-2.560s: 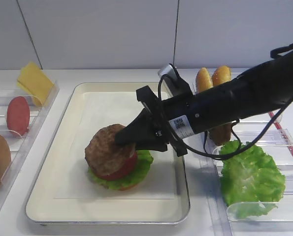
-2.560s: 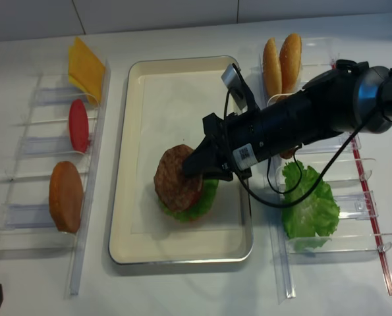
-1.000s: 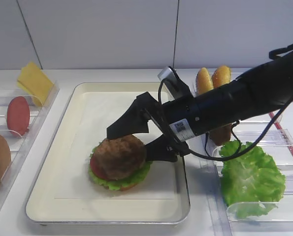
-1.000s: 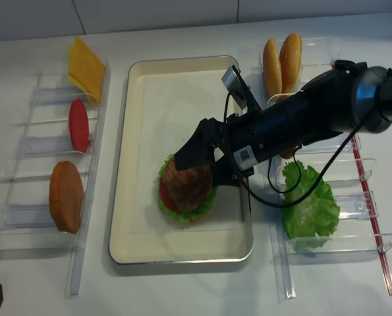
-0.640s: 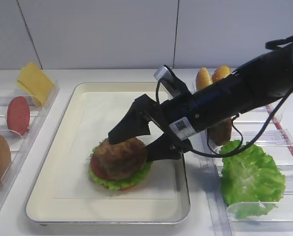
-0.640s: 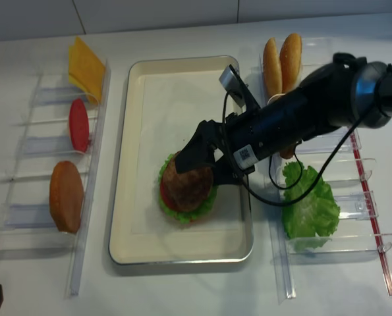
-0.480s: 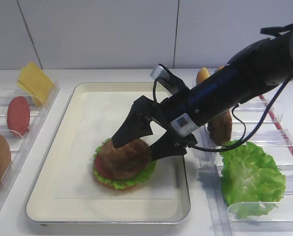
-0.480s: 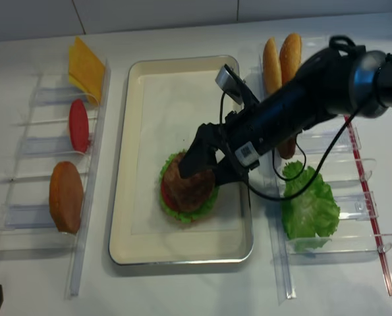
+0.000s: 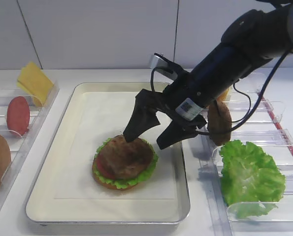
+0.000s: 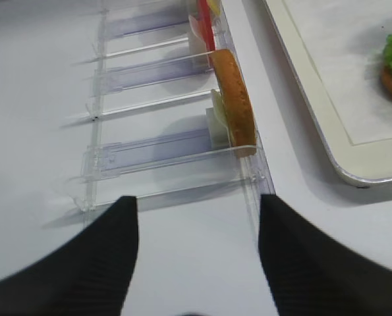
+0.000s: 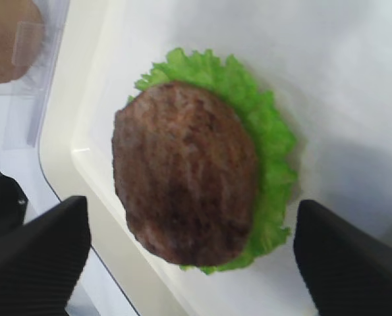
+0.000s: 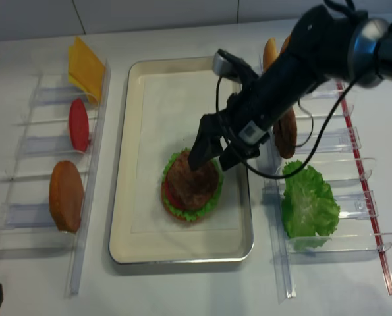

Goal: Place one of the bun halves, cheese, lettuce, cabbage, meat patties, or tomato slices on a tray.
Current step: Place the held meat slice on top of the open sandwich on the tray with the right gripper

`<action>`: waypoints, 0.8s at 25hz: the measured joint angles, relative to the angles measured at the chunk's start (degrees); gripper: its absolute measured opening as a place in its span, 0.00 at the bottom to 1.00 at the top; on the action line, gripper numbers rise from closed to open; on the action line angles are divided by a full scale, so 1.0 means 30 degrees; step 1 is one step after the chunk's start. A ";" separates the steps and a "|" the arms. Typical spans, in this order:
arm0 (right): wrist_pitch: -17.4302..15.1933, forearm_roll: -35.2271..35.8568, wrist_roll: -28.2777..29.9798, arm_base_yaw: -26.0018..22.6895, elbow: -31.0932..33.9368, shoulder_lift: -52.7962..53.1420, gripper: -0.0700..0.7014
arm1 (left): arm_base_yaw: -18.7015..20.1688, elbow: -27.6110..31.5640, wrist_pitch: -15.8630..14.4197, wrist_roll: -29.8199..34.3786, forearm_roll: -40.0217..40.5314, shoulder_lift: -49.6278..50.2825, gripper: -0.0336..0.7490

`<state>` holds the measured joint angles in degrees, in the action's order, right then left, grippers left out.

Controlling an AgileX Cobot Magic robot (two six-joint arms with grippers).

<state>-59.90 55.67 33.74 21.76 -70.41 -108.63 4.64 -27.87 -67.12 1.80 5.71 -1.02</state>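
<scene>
On the tray (image 9: 48, 206) a meat patty (image 9: 125, 156) lies on top of a stack of tomato slice (image 9: 101, 167), lettuce (image 9: 136, 178) and bun. My right gripper (image 9: 148, 140) hangs open just above the patty's right edge, its fingers apart on either side and touching nothing. In the right wrist view the patty (image 11: 182, 174) lies free between the fingers (image 11: 37, 253). My left gripper (image 10: 194, 210) stands open and empty over the table, near a bun half (image 10: 235, 99) standing in a clear bin.
The left bins hold cheese (image 12: 85, 66), a tomato slice (image 12: 78, 125) and a bun half (image 12: 66, 196). The right bins hold a second patty (image 12: 286, 131), loose lettuce (image 12: 308, 207) and bun halves (image 12: 269, 52) partly behind the arm.
The right gripper set the patty on the stack, opened, and now hangs just above it. The patty stays on the stack. The left gripper has not visibly moved.
</scene>
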 joint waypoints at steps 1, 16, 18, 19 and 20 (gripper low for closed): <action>-0.0162 -0.0459 -0.0315 0.0000 -0.0257 0.0000 0.91 | 0.0000 0.0000 0.0000 0.0000 0.0000 0.0000 0.55; -0.3213 -0.7116 -0.4918 0.0000 -0.7257 -0.0013 0.91 | 0.0000 0.0000 0.0000 0.0000 0.0000 0.0000 0.55; -0.3297 -0.8124 -0.5502 0.0000 -0.8067 -0.0013 0.91 | 0.0000 0.0000 0.0000 0.0000 0.0000 0.0000 0.55; -0.3315 -0.8688 -0.5739 0.0000 -0.8436 -0.0013 0.91 | 0.0000 0.0000 0.0000 0.0000 0.0000 0.0000 0.55; -0.3348 -0.9240 -0.5927 0.0000 -0.8736 -0.0013 0.91 | 0.0000 0.0000 0.0000 0.0000 0.0000 0.0000 0.55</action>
<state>-69.94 27.95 15.96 21.76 -96.62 -108.67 4.64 -27.87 -67.12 1.80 5.71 -1.02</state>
